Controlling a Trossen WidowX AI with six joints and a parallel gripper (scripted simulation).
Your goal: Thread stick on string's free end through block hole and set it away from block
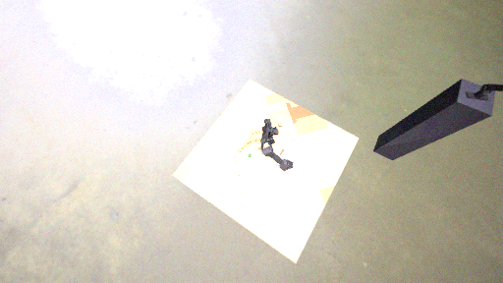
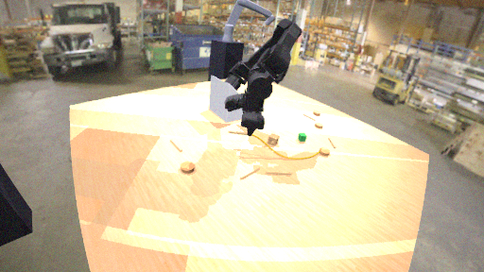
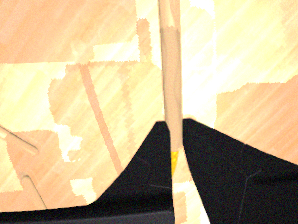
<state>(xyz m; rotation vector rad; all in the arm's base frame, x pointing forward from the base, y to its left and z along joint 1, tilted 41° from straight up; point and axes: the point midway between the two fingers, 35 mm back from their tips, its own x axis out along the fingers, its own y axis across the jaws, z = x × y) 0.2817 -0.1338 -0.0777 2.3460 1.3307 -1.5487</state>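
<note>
My gripper [image 2: 251, 133] [image 3: 173, 128] is shut on the thin wooden stick [image 3: 171, 75], which points away from the fingers in the wrist view. The yellow string [image 2: 284, 156] [image 3: 174, 160] starts at the stick's end between the fingers. It curves past the near side of the wooden block [image 2: 273, 139] to its round wooden button [image 2: 324, 151]; it does not run through the block. The block stands on the table to the right of the gripper in the exterior view. Its hole cannot be made out. The gripper is above the table; its exact height is unclear.
A green cube [image 2: 302, 137] is right of the block. Loose sticks [image 2: 176, 145] [image 2: 250, 173] [image 2: 278, 174] [image 2: 332, 143] [image 3: 19, 140] lie around. Other buttons [image 2: 187, 167] [image 2: 319, 125] [image 2: 317, 113] lie at the left front and right back of the table [image 2: 331, 212].
</note>
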